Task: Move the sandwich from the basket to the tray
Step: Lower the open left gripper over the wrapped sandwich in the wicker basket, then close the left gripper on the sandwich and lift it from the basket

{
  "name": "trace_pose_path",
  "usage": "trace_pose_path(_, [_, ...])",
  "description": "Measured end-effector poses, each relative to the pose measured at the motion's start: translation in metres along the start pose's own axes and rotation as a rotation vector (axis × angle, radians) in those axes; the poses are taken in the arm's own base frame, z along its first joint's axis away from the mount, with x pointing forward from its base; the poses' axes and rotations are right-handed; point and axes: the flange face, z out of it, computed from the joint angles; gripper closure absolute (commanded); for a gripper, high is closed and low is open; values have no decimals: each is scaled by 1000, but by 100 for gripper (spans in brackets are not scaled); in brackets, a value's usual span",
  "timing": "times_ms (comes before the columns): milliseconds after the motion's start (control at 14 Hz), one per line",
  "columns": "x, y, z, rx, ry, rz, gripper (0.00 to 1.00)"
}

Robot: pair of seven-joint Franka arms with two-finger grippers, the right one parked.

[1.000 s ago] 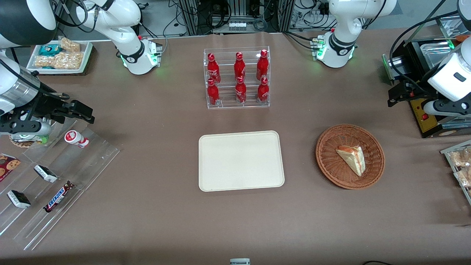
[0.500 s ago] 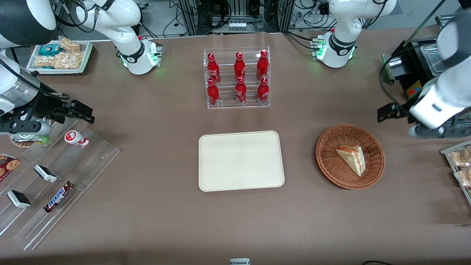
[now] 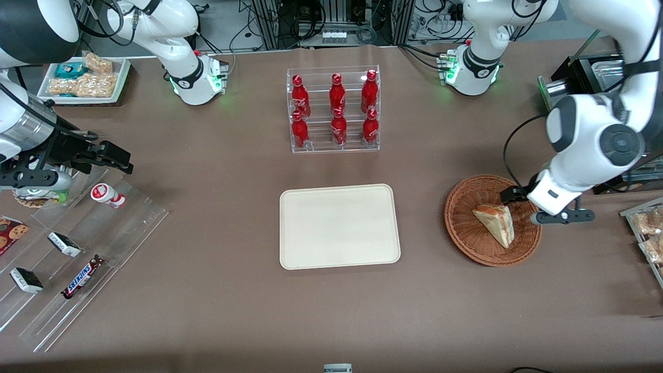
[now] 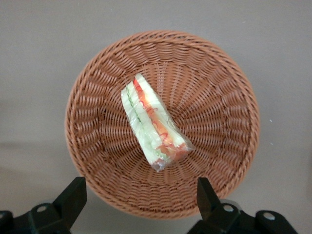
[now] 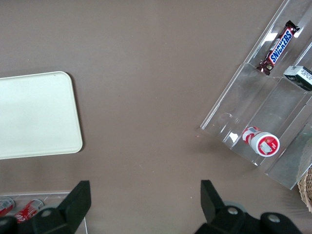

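The sandwich (image 3: 496, 223) (image 4: 153, 124), a pale wedge with red-orange and green layers in clear wrap, lies in the middle of the round wicker basket (image 3: 466, 235) (image 4: 219, 122). My left gripper (image 3: 534, 205) (image 4: 140, 197) hangs above the basket's rim on the side toward the working arm's end of the table. It is open and holds nothing, with its two black fingers (image 4: 73, 195) spread wide and apart from the sandwich. The cream tray (image 3: 339, 226) (image 5: 34, 114) lies bare beside the basket, toward the table's middle.
A clear rack of red bottles (image 3: 335, 111) stands farther from the front camera than the tray. A black machine (image 3: 595, 103) and a tray of snack bags (image 3: 647, 233) flank the basket at the working arm's end. Acrylic shelves with snacks (image 3: 77, 243) fill the parked arm's end.
The left arm has swung down from beside the black machine to above the basket's rim. The sandwich, basket and tray have not moved.
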Motion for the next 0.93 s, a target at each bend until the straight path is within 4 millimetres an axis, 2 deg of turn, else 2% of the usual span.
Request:
trace_pose_path(143, [-5,0,15,-6,25,-158,0])
trace_pose_path(429, [0,6,27,-36,85,-497,0])
trace_pose_path(643, [3,18,57,-43,80,-628,0])
trace_pose_path(714, [4,20,70,-39,71,-638,8])
trace_pose_path(786, [4,20,82,-34,62,-642,40])
trace_pose_path(857, [5,20,91,-24,54,-637,81])
trace_pose_path(929, [6,20,97,-13,50,-629,93])
